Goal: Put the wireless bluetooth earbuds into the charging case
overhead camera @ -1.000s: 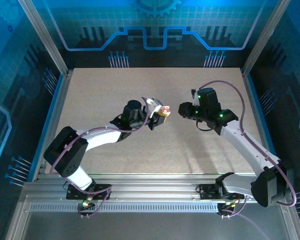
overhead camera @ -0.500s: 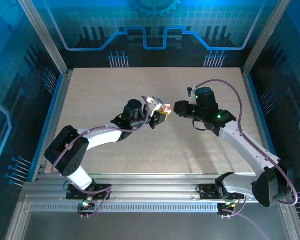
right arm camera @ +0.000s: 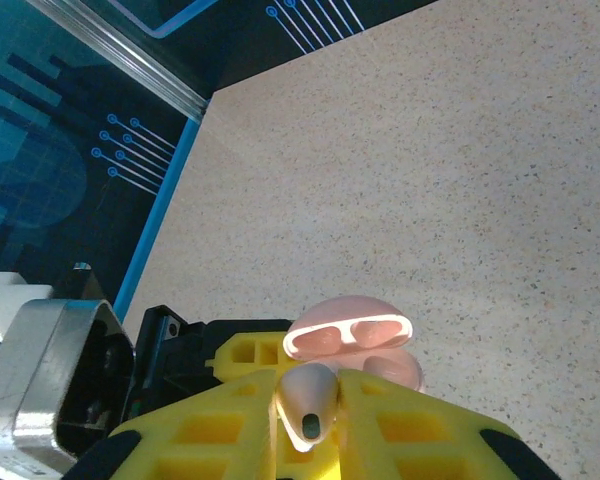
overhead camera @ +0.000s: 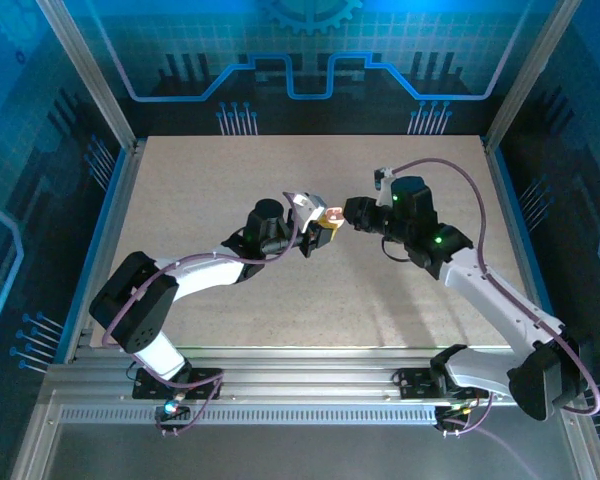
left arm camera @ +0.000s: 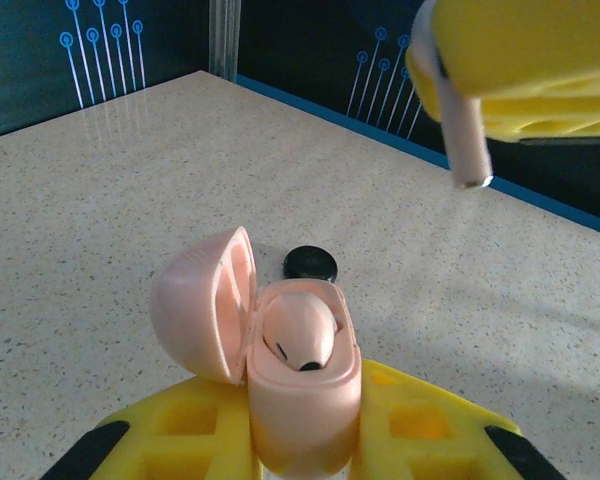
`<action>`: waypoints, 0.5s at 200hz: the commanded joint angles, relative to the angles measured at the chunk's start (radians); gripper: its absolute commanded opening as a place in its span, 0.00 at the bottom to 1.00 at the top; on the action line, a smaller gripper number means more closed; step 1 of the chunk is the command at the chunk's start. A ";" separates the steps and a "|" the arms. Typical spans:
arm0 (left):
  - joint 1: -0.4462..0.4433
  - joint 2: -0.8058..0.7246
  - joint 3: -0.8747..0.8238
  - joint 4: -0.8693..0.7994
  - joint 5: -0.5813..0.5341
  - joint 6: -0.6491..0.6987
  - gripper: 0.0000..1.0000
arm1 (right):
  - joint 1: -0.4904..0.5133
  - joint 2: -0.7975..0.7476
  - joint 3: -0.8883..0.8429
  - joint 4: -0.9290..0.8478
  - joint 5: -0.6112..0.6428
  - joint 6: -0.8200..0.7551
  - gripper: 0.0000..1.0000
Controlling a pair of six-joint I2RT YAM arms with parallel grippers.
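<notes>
My left gripper (left arm camera: 305, 435) is shut on the pink charging case (left arm camera: 302, 400), which it holds upright above the table. The lid (left arm camera: 202, 308) is swung open to the left. One pale pink earbud (left arm camera: 300, 338) sits in the case. My right gripper (right arm camera: 308, 405) is shut on a second pale earbud (right arm camera: 308, 398), pinched between its yellow fingers. In the left wrist view that earbud (left arm camera: 466, 140) hangs stem down, above and to the right of the case. In the top view the case (overhead camera: 332, 214) and the right gripper (overhead camera: 352, 212) nearly meet at mid-table.
A small black round disc (left arm camera: 310, 264) lies on the speckled table just beyond the case. Blue-edged walls (left arm camera: 540, 195) border the table. The left gripper's black mount (right arm camera: 170, 340) sits close below the right gripper.
The right gripper has moved left with its earbud, closing the gap to the open case. The left arm and the case have barely moved.
</notes>
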 commanded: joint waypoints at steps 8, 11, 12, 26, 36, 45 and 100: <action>-0.008 -0.028 0.008 0.056 -0.002 -0.023 0.21 | 0.015 0.019 -0.017 0.070 0.021 0.024 0.21; -0.008 -0.029 0.006 0.058 -0.003 -0.025 0.21 | 0.017 0.019 -0.018 0.073 0.023 0.026 0.21; -0.008 -0.030 0.005 0.058 -0.003 -0.025 0.21 | 0.017 0.019 -0.019 0.073 0.023 0.026 0.21; -0.008 -0.034 0.004 0.061 -0.004 -0.028 0.21 | 0.017 0.025 -0.027 0.087 0.025 0.032 0.21; -0.008 -0.038 0.003 0.062 -0.005 -0.030 0.21 | 0.017 0.028 -0.030 0.096 0.026 0.035 0.21; -0.008 -0.041 0.001 0.066 -0.005 -0.031 0.21 | 0.017 0.032 -0.032 0.100 0.029 0.036 0.21; -0.009 -0.058 -0.014 0.096 -0.010 -0.052 0.21 | 0.018 0.046 -0.044 0.122 0.048 0.040 0.21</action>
